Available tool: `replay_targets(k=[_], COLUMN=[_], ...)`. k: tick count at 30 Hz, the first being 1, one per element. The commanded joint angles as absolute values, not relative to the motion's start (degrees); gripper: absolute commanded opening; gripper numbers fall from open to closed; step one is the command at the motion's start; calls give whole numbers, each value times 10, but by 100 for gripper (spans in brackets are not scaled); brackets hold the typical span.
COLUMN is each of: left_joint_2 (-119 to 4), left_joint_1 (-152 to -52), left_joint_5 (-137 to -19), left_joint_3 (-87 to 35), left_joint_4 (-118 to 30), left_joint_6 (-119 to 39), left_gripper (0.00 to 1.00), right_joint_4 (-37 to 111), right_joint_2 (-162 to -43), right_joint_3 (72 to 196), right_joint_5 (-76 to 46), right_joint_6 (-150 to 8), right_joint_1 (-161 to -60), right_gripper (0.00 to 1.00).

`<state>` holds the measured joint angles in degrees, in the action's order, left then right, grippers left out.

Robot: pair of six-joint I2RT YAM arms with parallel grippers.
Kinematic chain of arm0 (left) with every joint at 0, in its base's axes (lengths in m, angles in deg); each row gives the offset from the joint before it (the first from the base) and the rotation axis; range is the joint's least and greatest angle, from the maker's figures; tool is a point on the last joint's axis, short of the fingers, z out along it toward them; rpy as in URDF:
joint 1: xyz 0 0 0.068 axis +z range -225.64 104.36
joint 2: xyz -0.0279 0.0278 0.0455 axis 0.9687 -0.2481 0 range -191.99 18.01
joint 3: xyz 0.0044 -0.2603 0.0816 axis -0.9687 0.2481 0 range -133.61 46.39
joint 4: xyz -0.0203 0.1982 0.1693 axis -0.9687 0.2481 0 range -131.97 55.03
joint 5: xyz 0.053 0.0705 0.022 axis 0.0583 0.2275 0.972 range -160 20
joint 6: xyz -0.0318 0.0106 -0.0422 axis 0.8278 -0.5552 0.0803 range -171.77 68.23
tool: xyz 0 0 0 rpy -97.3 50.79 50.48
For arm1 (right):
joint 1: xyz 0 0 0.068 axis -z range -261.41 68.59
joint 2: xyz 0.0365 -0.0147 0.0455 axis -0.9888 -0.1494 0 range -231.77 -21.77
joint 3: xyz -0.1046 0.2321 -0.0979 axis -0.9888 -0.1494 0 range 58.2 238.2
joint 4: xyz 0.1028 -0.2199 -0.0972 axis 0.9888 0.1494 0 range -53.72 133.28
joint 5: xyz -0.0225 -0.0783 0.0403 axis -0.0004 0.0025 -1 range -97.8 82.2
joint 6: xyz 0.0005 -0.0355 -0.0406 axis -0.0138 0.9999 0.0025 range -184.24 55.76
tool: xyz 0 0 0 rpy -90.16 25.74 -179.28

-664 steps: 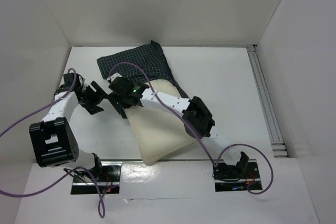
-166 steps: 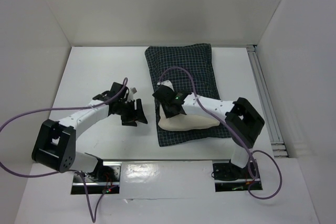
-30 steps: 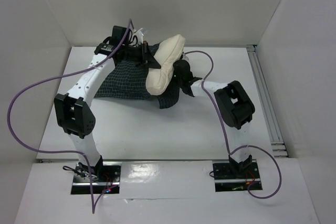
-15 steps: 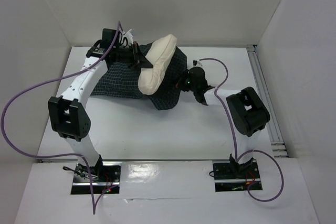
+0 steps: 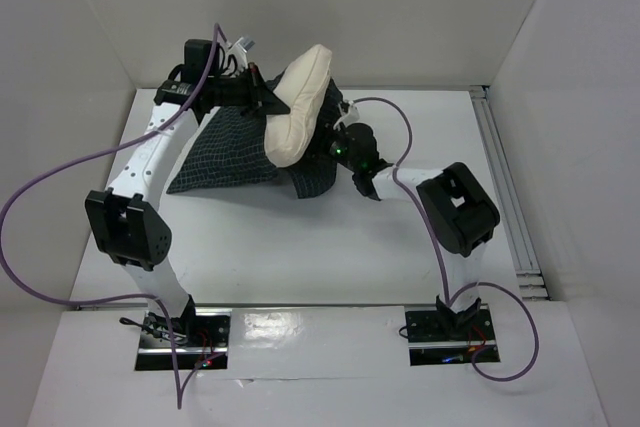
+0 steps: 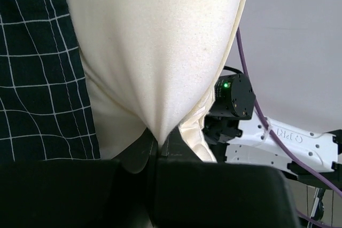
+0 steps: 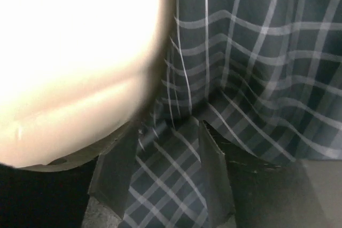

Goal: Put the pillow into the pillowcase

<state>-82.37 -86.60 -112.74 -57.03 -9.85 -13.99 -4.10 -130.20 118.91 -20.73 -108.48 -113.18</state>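
white table (image 5: 300, 247); puffy cream pillow (image 5: 298, 107), grid-checked pillowcase (image 5: 220, 162).

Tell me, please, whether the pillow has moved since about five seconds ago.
Yes. The pillow has left the middle of the table and gone up toward the back wall.

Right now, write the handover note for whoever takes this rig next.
Left gripper: shut on the pillow, pinching a fold of its cream cloth and holding it up at the far side of the table.
Right gripper: fingers apart, pillowcase cloth lying between them.
Pillowcase: crumpled on the table, beneath and left of the pillow.
Done: pillow lifted over the case; most of it shows outside.
Left: find the case's opening, feed the pillow in, pull the case over it.
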Motion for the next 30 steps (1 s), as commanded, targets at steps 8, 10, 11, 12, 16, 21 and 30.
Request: replay_targets(k=[8, 10, 11, 12, 16, 21, 30], left_joint_2=[-771, -764, -764, -759, -759, -753, -788], left_joint_1=[-865, -865, -865, -865, -859, -854, -876], left_joint_5=[-1187, -1192, -1192, -1192, -1187, -1150, -1066], left_joint_3=[-579, -572, -572, -565, -542, -503, -469], left_joint_4=[-139, -145, -145, -145, -151, -163, -160], left_joint_6=[-118, -112, -112, -112, -112, -104, -106], left_gripper=[0, 0, 0, 0, 0, 0, 0], right_joint_4=[-19, -8, 1, 19, 34, 28, 75], right_joint_2=[-1344, -1365, -1365, -1365, -1311, -1212, -1061], right_joint_3=[1309, 1325, 1337, 1337, 1284, 1153, 1037], right_joint_5=[-157, -140, -128, -123, -99, -156, -248], right_joint_6=[-1052, -1047, -1047, -1047, -1041, -1047, -1041], right_joint_1=[-1153, -1153, -1153, -1153, -1132, -1071, -989], right_gripper=[57, 41, 29, 8, 0, 0, 0])
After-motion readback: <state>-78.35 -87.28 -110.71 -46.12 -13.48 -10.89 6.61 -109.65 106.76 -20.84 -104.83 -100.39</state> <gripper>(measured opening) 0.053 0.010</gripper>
